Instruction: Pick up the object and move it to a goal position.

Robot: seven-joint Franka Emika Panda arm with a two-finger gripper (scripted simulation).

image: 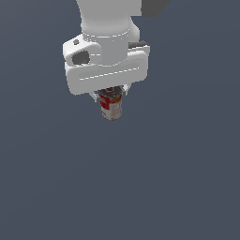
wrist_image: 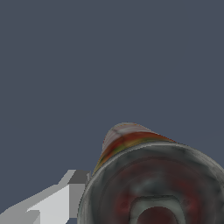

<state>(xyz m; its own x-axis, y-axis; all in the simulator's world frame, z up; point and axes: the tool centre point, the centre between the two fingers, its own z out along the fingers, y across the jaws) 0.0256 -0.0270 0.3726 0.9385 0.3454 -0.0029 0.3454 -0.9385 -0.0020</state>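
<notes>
The object is a small tin can (image: pixel 112 108) with a red-and-white label and a dark metal top. It hangs upright just under the white hand of my gripper (image: pixel 110 96), whose short fingers close on its upper part. The can's lower half shows below the hand in the exterior view. The wrist view looks down on the can (wrist_image: pixel 148 175) from very close, so its dark round top fills much of the picture and the label curves away behind it. One grey-white finger (wrist_image: pixel 65 197) presses against the can's side; the other finger is out of that picture.
A plain dark blue-grey surface (image: pixel 178 178) fills the background in both views. The arm's white wrist (image: pixel 105 28) rises above the hand to the picture's upper edge.
</notes>
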